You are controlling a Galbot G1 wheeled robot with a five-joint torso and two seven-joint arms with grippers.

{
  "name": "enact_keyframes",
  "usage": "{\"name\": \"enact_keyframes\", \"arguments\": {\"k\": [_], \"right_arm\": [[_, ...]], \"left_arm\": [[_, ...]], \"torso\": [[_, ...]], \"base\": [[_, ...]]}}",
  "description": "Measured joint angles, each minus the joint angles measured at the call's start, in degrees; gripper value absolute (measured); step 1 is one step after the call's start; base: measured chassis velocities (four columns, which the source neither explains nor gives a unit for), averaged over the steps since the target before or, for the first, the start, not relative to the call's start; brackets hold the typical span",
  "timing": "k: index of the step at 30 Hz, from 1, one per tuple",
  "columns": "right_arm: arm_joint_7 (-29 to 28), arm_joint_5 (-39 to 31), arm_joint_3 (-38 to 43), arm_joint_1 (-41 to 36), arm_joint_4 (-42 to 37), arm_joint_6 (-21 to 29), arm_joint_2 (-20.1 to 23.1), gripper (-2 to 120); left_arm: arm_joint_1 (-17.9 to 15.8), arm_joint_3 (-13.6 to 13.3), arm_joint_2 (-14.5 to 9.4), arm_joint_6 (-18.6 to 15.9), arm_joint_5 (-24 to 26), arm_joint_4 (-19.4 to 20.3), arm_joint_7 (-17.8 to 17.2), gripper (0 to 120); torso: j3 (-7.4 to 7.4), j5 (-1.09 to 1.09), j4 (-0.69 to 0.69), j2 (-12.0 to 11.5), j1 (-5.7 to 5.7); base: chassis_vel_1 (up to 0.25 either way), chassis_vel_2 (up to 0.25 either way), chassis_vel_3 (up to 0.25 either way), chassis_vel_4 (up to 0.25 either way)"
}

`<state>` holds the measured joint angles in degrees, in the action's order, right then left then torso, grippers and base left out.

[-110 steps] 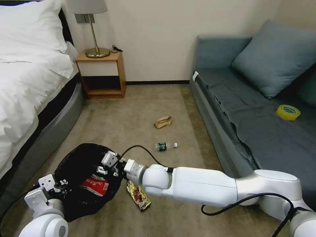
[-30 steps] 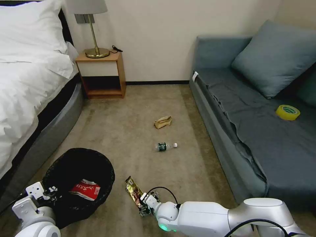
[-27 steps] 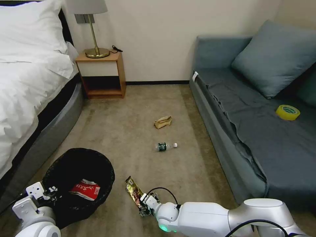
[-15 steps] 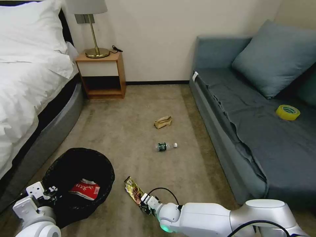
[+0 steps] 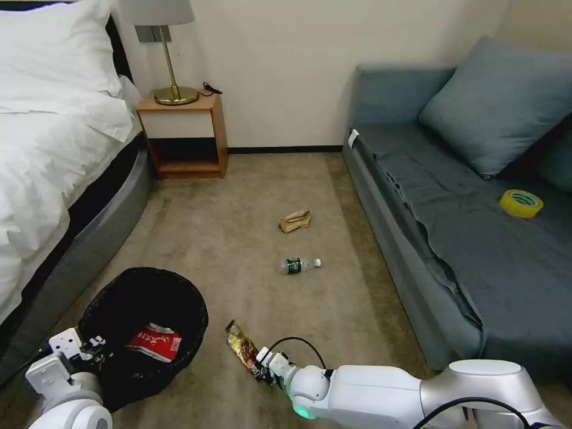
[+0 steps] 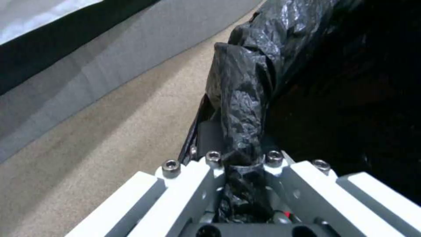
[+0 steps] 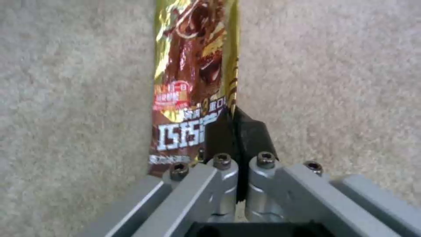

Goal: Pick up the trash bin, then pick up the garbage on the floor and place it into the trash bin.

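While the left gripper (image 6: 239, 158) stays clamped on the bag-lined rim of the trash bin (image 5: 143, 298) near the bed base (image 5: 77, 262), the right gripper (image 5: 262, 364) has its fingers (image 7: 254, 131) pinched together on one edge of the gold-brown wrapper (image 5: 241, 345), low over the carpet (image 5: 238, 226). Open floor runs ahead between bed and sofa (image 5: 417, 238), where the bottle (image 5: 298, 265) and paper bag (image 5: 296, 221) lie well apart. A red wrapper (image 5: 154, 342) rests inside the bin. Compared with a second ago, the gold wrapper's far end has tilted up from the carpet and the bin holds its place.
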<state>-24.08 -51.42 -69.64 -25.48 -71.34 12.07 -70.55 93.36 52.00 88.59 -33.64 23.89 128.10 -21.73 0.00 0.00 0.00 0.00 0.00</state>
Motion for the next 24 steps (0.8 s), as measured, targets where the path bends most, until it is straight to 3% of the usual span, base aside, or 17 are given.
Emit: {"name": "enact_keyframes", "arguments": {"k": [8,14,18,24], "right_arm": [[-1.89,-0.39,2.33,2.12,-5.91,-0.05,4.4,0],[-2.75,-0.08,7.11,4.02,-10.46,0.44,10.81,0],[-2.96,-0.7,13.99,6.51,-19.81,1.36,15.99,0],[-3.25,-2.13,20.49,8.25,-29.85,2.8,18.37,0]], "left_arm": [[-0.36,0.16,-0.28,-0.19,0.15,0.26,0.02,2],[-0.35,0.32,-0.54,-0.5,0.38,0.76,0.02,2],[-0.55,0.37,-0.72,-0.59,0.44,0.69,0.01,2],[-0.8,-0.11,-0.7,-0.72,0.34,0.17,-0.01,2]], "torso": [[0.0,0.01,0.01,0.0,0.0],[0.0,0.01,-0.01,0.0,0.0],[0.0,0.0,-0.01,0.0,0.0],[-0.01,0.0,-0.01,0.0,0.0]], "base": [[0.0,0.0,0.0,0.0],[0.0,0.0,0.0,0.0],[0.0,0.0,0.0,0.0],[0.0,0.0,0.0,0.0]]}}
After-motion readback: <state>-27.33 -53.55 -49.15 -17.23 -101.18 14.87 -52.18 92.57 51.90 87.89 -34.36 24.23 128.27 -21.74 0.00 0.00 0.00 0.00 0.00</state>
